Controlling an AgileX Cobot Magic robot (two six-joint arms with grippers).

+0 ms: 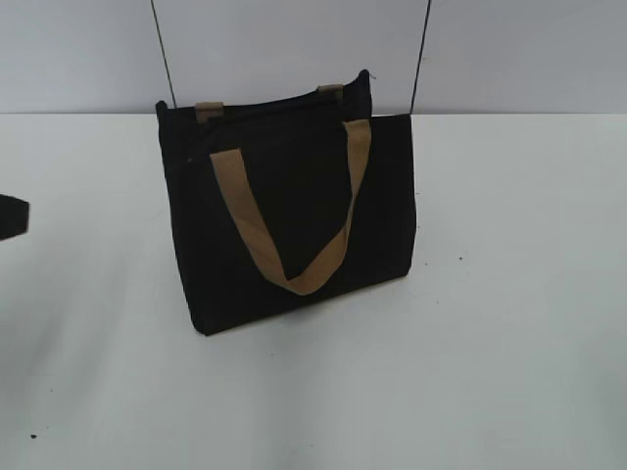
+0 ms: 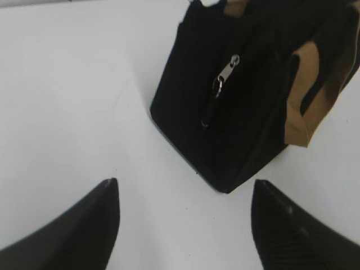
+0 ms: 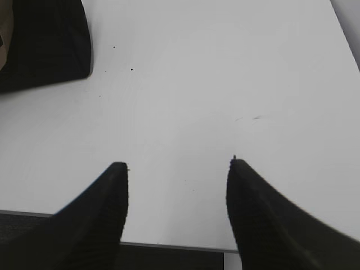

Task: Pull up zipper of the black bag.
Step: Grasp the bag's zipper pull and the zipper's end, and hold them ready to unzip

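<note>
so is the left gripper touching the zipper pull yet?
Apart. Left wrist view: open left gripper sits short of the black bag, white table between it and the zipper pull.

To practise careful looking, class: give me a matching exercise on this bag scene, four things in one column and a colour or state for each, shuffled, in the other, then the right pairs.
Things:
1. black bag
2. handle
3. pull tab
4. left gripper

Colour or state:
a. silvery metal
b. open, holding nothing, short of the bag
c. tan, hanging in a loop down the front
d. standing on the white table

Pairs: 1-d, 2-c, 3-a, 4-b
</note>
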